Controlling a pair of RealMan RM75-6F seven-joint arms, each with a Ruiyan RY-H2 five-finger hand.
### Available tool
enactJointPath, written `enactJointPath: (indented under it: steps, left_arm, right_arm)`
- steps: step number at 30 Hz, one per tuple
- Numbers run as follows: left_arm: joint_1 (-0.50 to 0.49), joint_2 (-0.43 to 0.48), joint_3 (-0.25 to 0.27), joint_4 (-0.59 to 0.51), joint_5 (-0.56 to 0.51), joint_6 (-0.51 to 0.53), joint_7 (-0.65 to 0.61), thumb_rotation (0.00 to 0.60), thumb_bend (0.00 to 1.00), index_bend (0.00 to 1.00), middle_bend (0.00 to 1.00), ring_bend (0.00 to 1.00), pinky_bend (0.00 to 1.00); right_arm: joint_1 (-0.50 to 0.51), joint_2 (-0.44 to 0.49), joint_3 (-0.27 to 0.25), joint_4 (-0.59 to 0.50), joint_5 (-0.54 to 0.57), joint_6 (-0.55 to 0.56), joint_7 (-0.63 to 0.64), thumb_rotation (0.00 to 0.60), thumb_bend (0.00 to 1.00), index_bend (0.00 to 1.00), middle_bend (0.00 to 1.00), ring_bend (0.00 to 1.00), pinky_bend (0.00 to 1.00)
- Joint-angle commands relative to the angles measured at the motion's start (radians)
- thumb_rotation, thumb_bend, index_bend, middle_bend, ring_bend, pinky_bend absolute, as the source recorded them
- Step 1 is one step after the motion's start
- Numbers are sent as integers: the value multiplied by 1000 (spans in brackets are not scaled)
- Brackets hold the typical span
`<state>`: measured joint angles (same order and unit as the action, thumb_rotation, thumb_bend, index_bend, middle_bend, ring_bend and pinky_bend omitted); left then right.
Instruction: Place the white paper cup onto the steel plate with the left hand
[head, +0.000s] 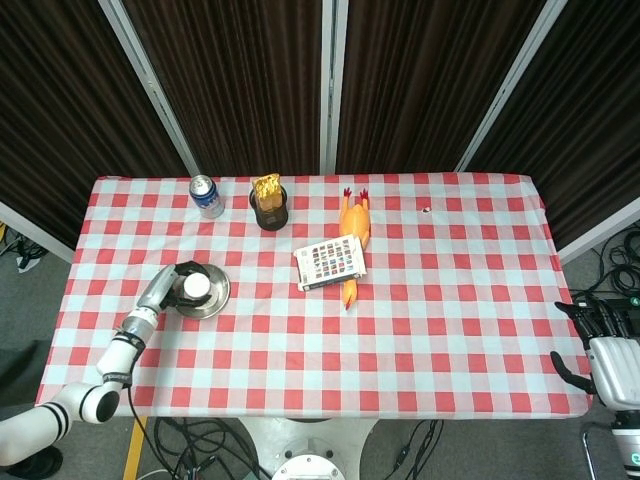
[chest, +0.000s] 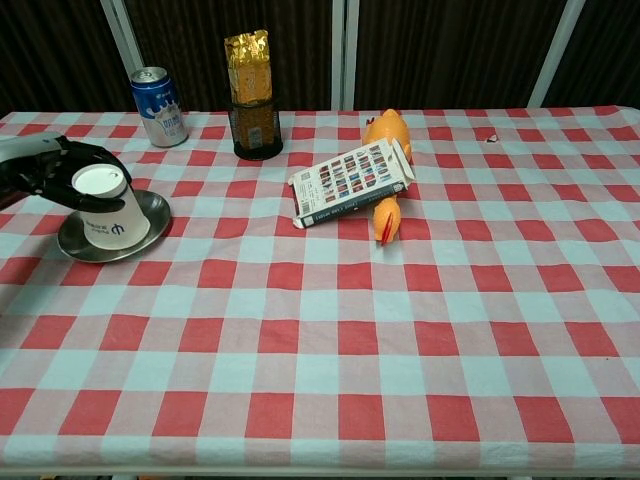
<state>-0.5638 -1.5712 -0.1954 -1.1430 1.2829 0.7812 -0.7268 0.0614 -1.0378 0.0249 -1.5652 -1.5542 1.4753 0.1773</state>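
The near half of the desk (chest: 330, 400) lies bare across its width, open to a hand from either side. At the far left, the left hand (chest: 45, 168) wraps the white paper cup (chest: 108, 205) on the steel plate (chest: 145, 228), blocking that corner. Behind them stand a blue can (chest: 159, 106) and a gold packet in a black holder (chest: 250, 95). Mid-desk, a card box (chest: 350, 182) rests against a rubber chicken (chest: 386, 170); right of these the cloth is open

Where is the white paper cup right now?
The white paper cup stands upside down on the steel plate near the table's left edge in both views, with the left robot hand around it, in front of the blue can.
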Motion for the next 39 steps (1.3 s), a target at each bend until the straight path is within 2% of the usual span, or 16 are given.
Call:
enactJointPath:
  steps: [1,7,10,17,23,30,39]
  left_arm:
    - [-2,2,10,-3,19,0,-34,600,287,476,365,216,229]
    - [-9,-59,-31,130,-52,2,-15,600,296,476,365,216,209]
    - [-3,-74,-43,152,-71,6,-18,600,302,476,365,216,209]
    - [19,-51,-7,67,-3,53,-33,600,303,476,365,216,209]
    - [20,-18,-6,8,25,73,-55,600,303,476,365,216,209]
    - [-6,-27,-64,82,-43,56,-32,600,303,476,365,216,209]
    - [-81,-96,-145,281,-191,-76,17,600,303,463,363,216,209]
  right_arm:
    - [2,1,1,-2,1,-2,-3,600,268,146,201,0,71]
    - [5,3,4,-7,1,-3,-7,600,267,146,201,0,71]
    - [5,3,3,-9,1,-4,-9,600,268,146,201,0,71]
    - [4,2,0,-8,-2,-2,-6,600,267,146,201,0,71]
    - [-2,5,0,-6,-5,9,-3,600,268,146,202,0,71]
    - [-7,5,-1,-2,-6,16,4,600,267,146,202,0,71]
    - [-11,3,-2,2,-4,18,9,600,267,146,202,0,71]
